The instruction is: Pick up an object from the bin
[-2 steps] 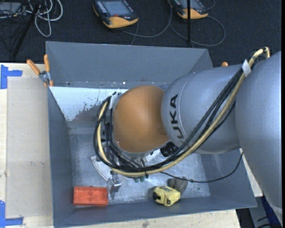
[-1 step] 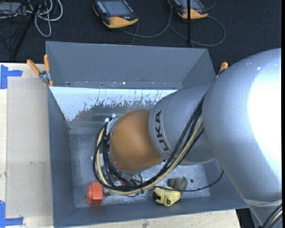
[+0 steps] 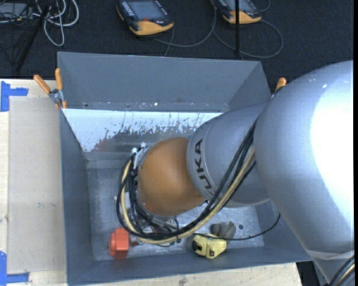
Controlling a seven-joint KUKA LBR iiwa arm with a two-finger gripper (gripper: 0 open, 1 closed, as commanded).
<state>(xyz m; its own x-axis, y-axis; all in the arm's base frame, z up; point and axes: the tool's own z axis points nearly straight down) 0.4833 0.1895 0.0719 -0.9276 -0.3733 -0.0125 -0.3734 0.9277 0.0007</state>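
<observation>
A small red-orange block [image 3: 119,243] lies on the bin floor near the front left corner, just below and to the left of the looped cables at the arm's wrist. A yellow tape measure [image 3: 209,246] with a dark face lies by the front wall, right of the middle. Right behind it sits a small grey lump [image 3: 222,229], partly under a cable.
The arm reaches in from the right and hangs low over the middle of the bin. Its orange cover and yellow and black cables hide the floor beneath them. Bare floor shows along the left wall and at the back.
</observation>
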